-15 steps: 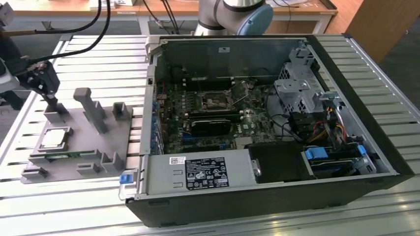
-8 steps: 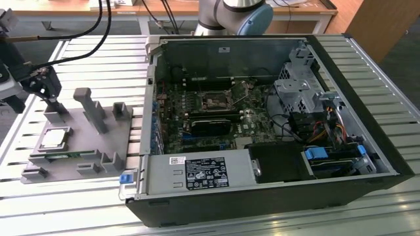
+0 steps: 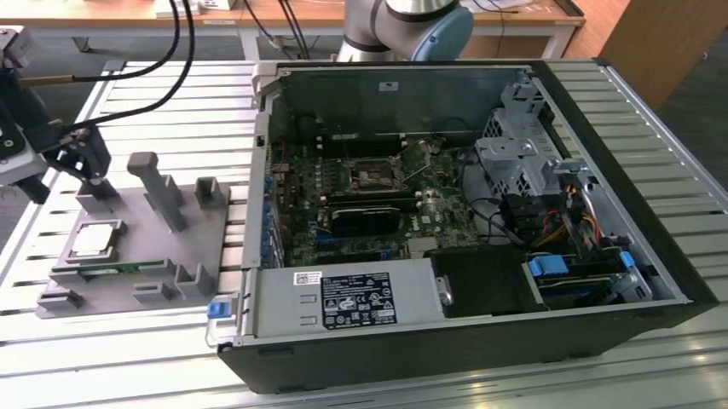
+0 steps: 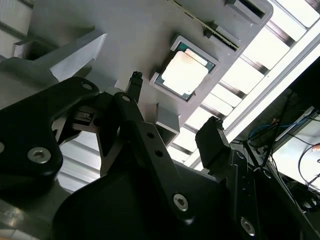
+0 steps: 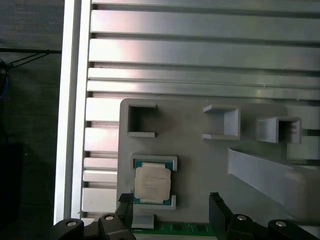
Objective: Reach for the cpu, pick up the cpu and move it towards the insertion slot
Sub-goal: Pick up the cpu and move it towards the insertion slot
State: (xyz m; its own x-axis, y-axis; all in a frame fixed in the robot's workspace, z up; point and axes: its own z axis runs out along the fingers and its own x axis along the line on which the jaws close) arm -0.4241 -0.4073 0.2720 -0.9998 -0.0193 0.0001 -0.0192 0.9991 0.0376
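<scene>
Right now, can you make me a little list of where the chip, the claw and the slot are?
cpu: lying flat in a square recess of the grey tray, not held
claw: open, holding nothing, over the tray near the cpu
insertion slot: inside the open computer case, to the exterior view's right of the tray
memory stick: on the tray, beside the cpu

A ribbed aluminium table [image 3: 694, 145] is catching bright light. Behind it a wooden desk [image 3: 296, 13] is standing, with a wooden cabinet [image 3: 660, 43] at the exterior view's right.
</scene>
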